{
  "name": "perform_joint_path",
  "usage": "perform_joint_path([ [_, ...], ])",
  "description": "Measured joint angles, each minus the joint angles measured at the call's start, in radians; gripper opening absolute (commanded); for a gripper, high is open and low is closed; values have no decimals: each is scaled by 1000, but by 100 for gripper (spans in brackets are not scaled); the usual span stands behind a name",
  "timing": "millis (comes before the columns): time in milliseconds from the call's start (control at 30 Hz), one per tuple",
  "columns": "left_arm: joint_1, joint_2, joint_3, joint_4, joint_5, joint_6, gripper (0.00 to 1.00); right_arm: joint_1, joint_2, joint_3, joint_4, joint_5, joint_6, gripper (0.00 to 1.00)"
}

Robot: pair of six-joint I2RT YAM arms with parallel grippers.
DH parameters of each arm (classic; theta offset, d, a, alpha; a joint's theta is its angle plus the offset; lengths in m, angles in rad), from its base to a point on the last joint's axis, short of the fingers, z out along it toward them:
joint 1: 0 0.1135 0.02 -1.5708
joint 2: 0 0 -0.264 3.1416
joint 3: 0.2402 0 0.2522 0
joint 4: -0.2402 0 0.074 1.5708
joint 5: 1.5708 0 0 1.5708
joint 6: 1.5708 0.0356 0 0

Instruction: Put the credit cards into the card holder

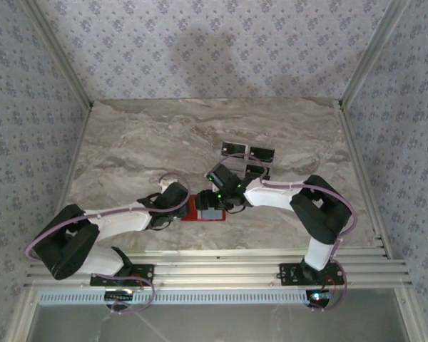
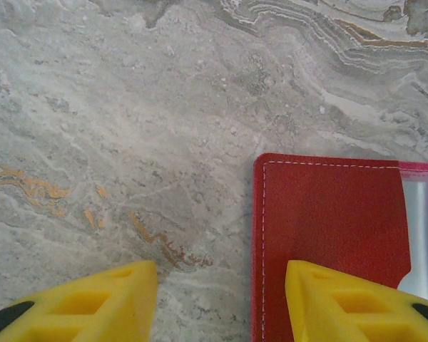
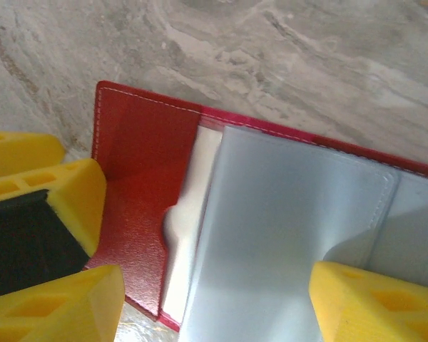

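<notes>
Several cards [image 1: 235, 148] lie far-right of the open red wallet [image 1: 191, 214]; our right arm is nearer. Left end effector [image 2: 221, 274] is open, one finger on the wallet's left flap. Right end effector [image 3: 217, 285] straddles a grey sheet [image 3: 285, 214]; it's not gripped.

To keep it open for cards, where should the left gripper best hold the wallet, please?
Probably the outer edge of the wallet's red flap, from the left arm's side: it lies open and flat, the left gripper straddles that edge, and a grey sheet covers most of the rest.
</notes>
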Motion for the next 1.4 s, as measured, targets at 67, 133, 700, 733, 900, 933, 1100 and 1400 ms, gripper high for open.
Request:
perform_joint_path([
  [67, -2, 0, 0, 3, 2, 0, 50, 0, 9, 5, 17, -15, 9, 72],
  [133, -6, 1, 0, 11, 2, 0, 50, 0, 19, 10, 34, -28, 18, 72],
  [700, -8, -282, -126, -11, -9, -19, 56, -5, 34, 11, 75, -56, 64, 72],
  [733, -8, -312, -145, -9, -4, -19, 57, -5, 34, 11, 75, -55, 65, 72],
  [900, -16, -442, -239, -2, 47, -18, 60, -5, 35, 11, 76, -56, 68, 72],
  [933, -23, -464, -254, -1, 56, -19, 61, -5, 35, 11, 77, -56, 68, 72],
  [1100, -71, -537, -300, 27, 95, -19, 67, -5, 40, 11, 87, -63, 69, 72],
  [1400, -137, -410, -294, 137, 111, -6, 69, -5, 43, 11, 95, -63, 76, 73],
])
